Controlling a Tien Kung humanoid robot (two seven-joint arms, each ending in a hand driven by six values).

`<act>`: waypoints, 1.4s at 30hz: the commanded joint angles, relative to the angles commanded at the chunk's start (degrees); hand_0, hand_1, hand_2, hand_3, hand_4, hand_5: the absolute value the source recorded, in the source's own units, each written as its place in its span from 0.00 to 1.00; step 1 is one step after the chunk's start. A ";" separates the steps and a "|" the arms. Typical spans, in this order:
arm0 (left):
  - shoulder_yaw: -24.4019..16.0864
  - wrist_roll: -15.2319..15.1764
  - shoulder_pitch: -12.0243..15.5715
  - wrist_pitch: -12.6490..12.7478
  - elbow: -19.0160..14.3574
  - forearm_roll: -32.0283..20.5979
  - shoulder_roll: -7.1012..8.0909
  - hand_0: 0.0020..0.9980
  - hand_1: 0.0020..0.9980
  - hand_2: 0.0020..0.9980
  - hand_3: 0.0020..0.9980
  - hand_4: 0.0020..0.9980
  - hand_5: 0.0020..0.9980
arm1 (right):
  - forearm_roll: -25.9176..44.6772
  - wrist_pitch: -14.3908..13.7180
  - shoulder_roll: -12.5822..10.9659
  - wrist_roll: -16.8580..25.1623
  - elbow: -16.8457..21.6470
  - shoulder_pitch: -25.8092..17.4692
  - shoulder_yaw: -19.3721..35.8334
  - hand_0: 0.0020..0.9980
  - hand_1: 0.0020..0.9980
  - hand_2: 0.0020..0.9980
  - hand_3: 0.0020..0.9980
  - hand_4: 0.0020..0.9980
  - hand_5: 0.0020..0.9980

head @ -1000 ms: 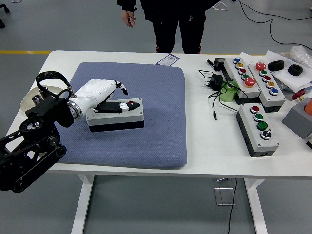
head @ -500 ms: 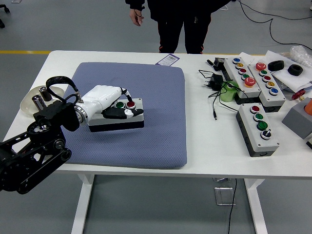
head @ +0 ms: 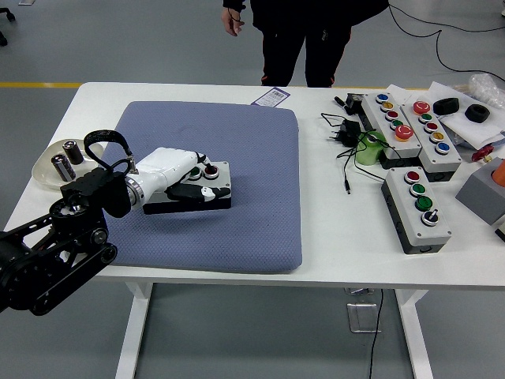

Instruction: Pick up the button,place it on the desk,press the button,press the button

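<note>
Fingers: those of the left hand (head: 177,168) lie across the top of the button box (head: 189,188), the black thumb (head: 192,191) stretched along its lid; whether they grip the box or only rest on it I cannot tell.
Button box: grey lid over a black base, lying flat under the fingers on the blue pad (head: 221,181), toward the pad's left half.
Buttons: a green button (head: 194,170) and a red button (head: 211,169) sit at the far edge of the lid, the green one uncovered, the red one partly covered by a black fingertip.
Left arm: black, coming in from the lower left corner, wrist level with the box.
Worktop (head: 331,237): white; the pad covers its left and middle.
Dish (head: 55,164): pale, well behind the wrist near the left edge, with two small cylinders in it.
Other boxes: far to the right of the fingers, a three-button box (head: 417,208) and two longer boxes (head: 410,130) with many coloured buttons, beside a tangle of black cable (head: 347,142).
Person: standing at the far side in dark clothes, one hand (head: 232,19) hanging clear of the worktop.
</note>
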 joint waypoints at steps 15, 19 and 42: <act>-8.88 -0.63 4.41 -1.36 -5.40 1.28 2.21 0.00 0.00 0.00 0.69 0.90 1.00 | -0.14 0.00 0.07 0.02 0.00 -0.01 0.32 0.75 0.68 0.70 0.58 0.18 0.11; -8.23 -0.69 5.01 -0.97 -5.74 1.16 2.76 0.00 0.00 0.00 0.68 0.90 1.00 | -0.49 0.05 0.09 -0.03 0.00 -0.03 0.57 0.75 0.68 0.70 0.58 0.18 0.11; -3.74 -0.93 5.55 -1.96 -2.81 4.43 2.82 0.00 0.00 0.00 0.67 0.89 1.00 | -0.82 0.07 0.19 -0.15 0.00 -0.13 0.75 0.75 0.68 0.70 0.58 0.18 0.11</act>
